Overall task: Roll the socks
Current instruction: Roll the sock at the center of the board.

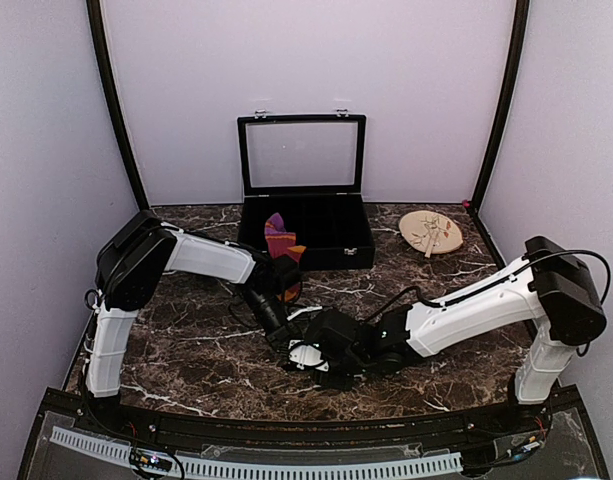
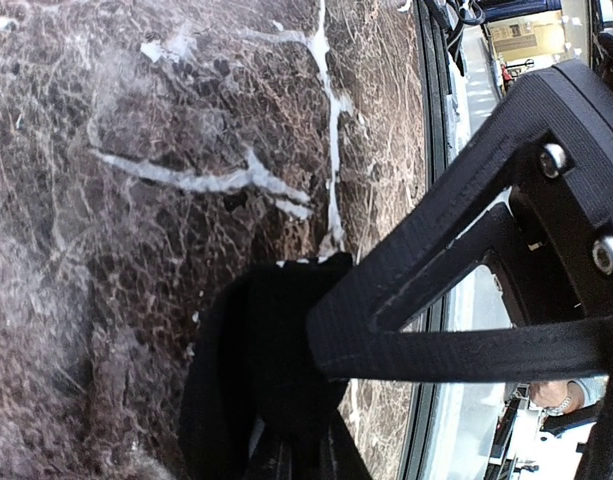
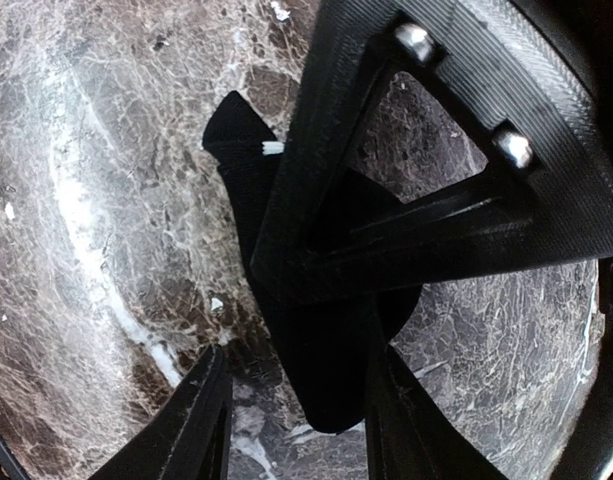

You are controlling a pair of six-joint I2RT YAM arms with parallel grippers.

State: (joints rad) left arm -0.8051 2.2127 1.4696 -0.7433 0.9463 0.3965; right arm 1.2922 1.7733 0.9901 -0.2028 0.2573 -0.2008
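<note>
Black sock (image 3: pixel 321 370), left arm (image 1: pixel 211 257), right arm (image 1: pixel 466 310) reaching inward

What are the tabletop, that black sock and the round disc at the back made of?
Tabletop: dark marble or a marble-look laminate, going by the white veins on brown; I cannot tell which.
Black sock: soft matte knit fabric; it lies limp and creased.
Disc: probably pale wood, tan and dull; too small to be sure.
</note>
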